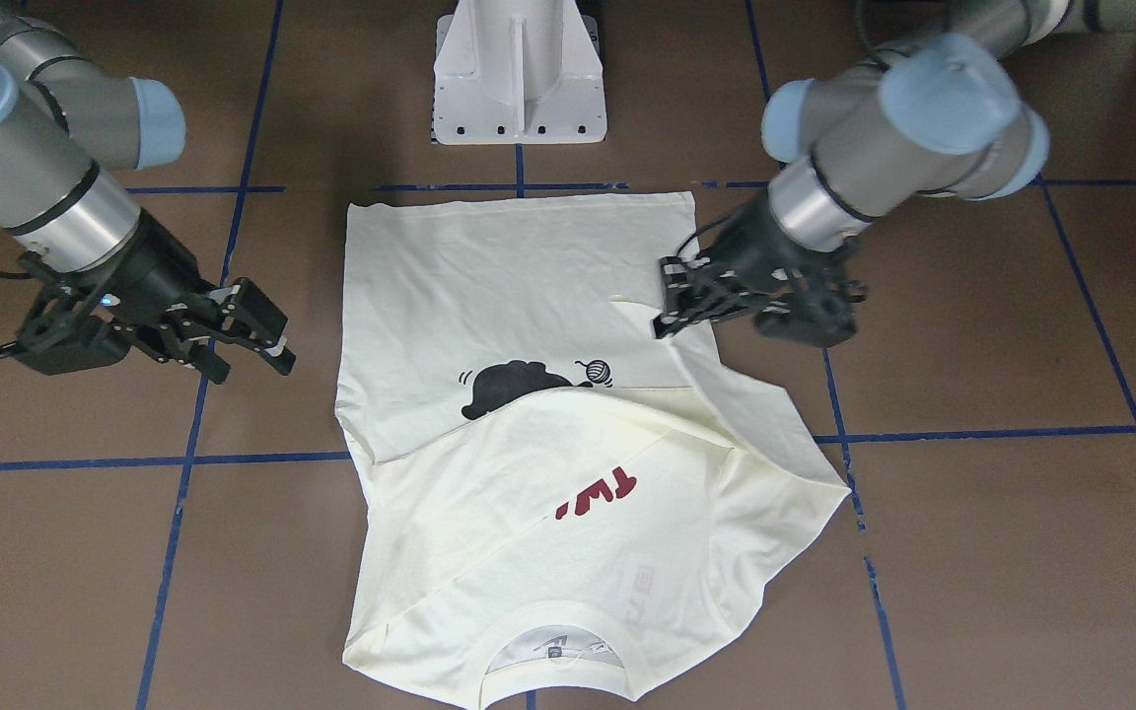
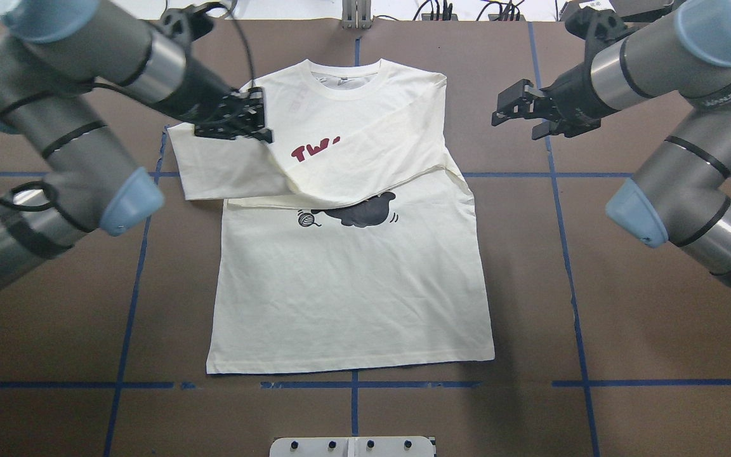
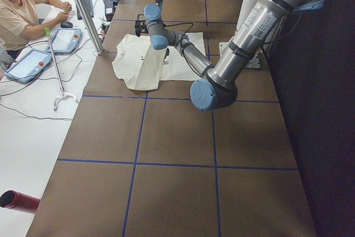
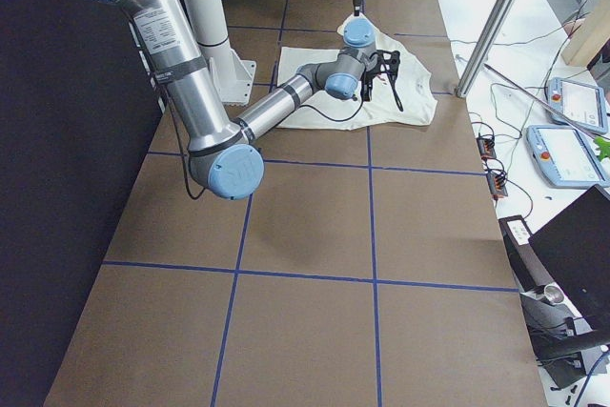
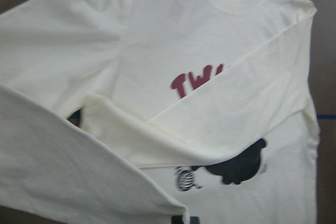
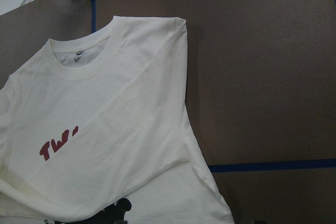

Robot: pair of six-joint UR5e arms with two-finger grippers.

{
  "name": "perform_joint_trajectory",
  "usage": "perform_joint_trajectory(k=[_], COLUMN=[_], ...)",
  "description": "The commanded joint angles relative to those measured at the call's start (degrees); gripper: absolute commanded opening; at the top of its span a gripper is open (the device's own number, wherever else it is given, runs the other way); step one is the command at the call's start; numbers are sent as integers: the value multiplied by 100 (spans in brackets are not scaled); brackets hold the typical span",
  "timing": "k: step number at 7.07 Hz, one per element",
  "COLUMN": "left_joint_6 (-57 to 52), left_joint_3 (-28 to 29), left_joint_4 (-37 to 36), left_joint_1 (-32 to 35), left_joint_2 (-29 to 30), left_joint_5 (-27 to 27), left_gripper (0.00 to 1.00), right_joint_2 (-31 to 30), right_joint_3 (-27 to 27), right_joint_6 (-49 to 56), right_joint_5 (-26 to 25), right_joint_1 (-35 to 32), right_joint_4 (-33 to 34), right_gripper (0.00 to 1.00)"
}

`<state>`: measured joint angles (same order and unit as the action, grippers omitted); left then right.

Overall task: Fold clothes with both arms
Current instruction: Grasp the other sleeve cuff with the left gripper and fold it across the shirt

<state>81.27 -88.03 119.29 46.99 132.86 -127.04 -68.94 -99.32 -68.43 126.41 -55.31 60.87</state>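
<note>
A robotics lab: left arm (image 2: 73, 139), right arm (image 2: 689, 165), blue-taped table (image 2: 245, 419), teach pendant (image 4: 572, 154).

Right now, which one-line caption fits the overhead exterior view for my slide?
Left end effector grips a sleeve of the T-shirt; right end effector hovers open beside it.

We read only "TW" of the red lettering (image 2: 311, 152); folded sleeve (image 2: 372, 155) hid the rest & part of the cat print (image 2: 365, 212). Left gripper (image 2: 263, 117) gripped a sleeve.
</note>
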Motion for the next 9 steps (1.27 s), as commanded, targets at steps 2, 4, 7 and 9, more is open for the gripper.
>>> perform_joint_trajectory(k=[2,4,7,9], left_joint_6=[820,829,838,707], left_joint_3=[2617,3333,3688,1582], left_joint_4=[702,1427,1747,1216], left_joint_1=[-1564,-1930,-1930,-1826], left_joint_2=[2427,2482,2508,1181], left_joint_5=[2507,3333,3581,2962], left_gripper=[0,0,66,69], right_joint_2=[-847,-946,-946,-911], right_joint_3=[45,36,27,-34], right_joint_6=[672,708,665,367], right_joint_5=[620,754,736,622], right_joint_1=[-567,-639,-630,-360], right_joint_4=[-644,-681,-681,-681], right_gripper=[84,86,95,99])
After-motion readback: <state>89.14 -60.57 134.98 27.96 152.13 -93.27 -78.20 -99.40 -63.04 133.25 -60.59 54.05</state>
